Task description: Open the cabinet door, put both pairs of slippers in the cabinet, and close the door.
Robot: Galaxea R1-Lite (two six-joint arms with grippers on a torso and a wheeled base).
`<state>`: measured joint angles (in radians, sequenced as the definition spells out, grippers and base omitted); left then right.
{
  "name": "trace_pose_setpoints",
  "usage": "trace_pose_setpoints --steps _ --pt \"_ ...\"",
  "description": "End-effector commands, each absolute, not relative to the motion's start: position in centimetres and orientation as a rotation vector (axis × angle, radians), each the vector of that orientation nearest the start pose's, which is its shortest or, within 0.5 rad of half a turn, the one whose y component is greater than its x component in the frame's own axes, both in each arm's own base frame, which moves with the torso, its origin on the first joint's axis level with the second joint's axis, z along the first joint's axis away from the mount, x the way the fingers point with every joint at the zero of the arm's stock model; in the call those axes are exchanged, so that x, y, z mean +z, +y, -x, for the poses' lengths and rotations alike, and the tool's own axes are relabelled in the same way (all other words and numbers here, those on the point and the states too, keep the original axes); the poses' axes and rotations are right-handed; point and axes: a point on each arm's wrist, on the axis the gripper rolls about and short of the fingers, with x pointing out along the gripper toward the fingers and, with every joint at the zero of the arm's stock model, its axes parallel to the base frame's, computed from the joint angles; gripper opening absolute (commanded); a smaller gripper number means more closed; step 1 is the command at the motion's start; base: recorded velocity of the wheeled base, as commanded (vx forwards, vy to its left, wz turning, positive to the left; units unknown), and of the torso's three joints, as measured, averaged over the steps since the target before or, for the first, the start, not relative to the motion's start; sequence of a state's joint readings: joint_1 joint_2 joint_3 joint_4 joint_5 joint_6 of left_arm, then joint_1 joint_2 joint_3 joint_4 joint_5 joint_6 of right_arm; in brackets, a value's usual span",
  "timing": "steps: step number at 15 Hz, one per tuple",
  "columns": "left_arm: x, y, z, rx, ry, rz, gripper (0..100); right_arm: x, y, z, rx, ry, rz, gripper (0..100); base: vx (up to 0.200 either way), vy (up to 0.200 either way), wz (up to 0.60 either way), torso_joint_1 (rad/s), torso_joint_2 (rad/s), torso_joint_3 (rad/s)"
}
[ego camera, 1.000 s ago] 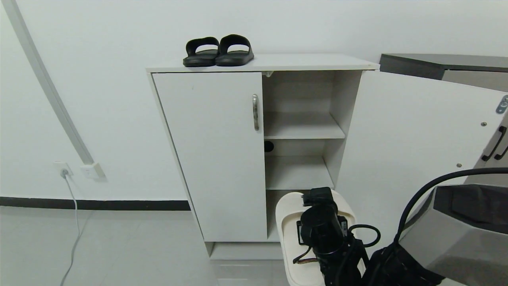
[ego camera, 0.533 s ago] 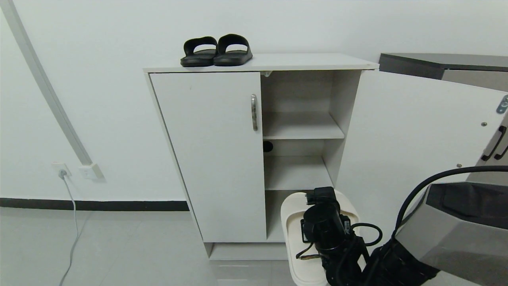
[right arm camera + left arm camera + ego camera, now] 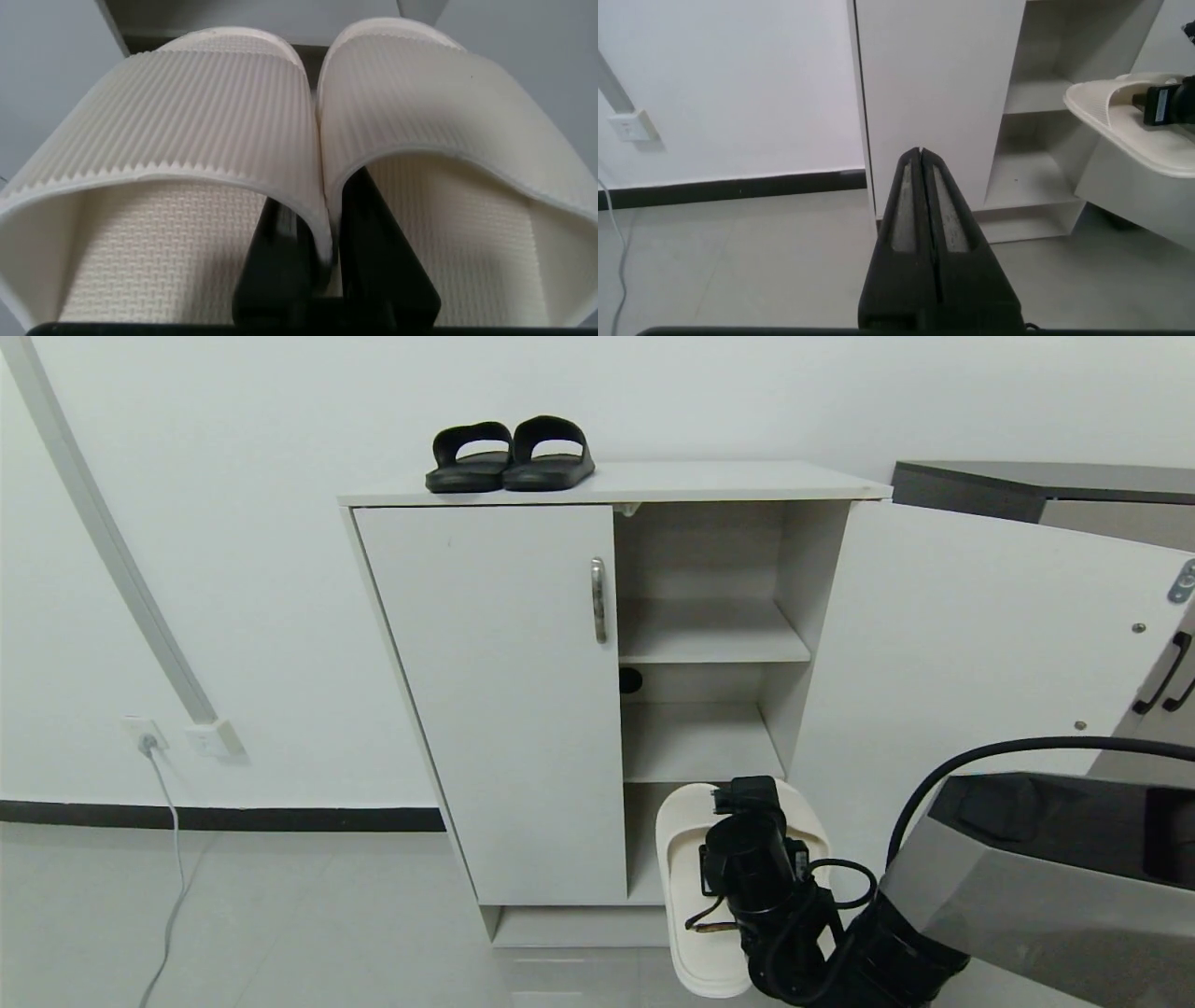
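White slippers held up at the open cabinet

The tall white wooden cabinet stands against the far wall. Its big right door is swung wide open, so three bare shelves can be seen. Its left door is closed. The pair of cream rubber slippers is up in the air on the near side of the lowest shelf space, toes pointing in at it. The pair of black rubber slippers sits side by side on the cabinet top, at the far left. The right gripper pinches the two cream slippers together by the inner edges of their straps. The left gripper is squeezed closed with nothing in it, low over the grey floor, pointing at the left door. A small silver handle is on the left door's right edge.
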<state>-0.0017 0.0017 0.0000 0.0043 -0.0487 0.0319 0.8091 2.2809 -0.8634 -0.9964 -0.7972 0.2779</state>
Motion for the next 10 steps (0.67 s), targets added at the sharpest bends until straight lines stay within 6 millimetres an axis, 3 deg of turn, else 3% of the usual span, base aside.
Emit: trace_pose_setpoints --steps 1,10 --pt "7.51 -0.11 2.26 -0.051 0.007 -0.032 0 1.75 26.74 -27.77 -0.032 0.306 0.046 0 0.0 0.0 0.0 0.0 0.0 0.0" --pt "7.49 -0.1 2.26 -0.049 0.008 -0.032 0 1.56 26.73 -27.75 -0.033 0.309 0.048 0 0.0 0.0 0.0 0.002 0.0 -0.166"
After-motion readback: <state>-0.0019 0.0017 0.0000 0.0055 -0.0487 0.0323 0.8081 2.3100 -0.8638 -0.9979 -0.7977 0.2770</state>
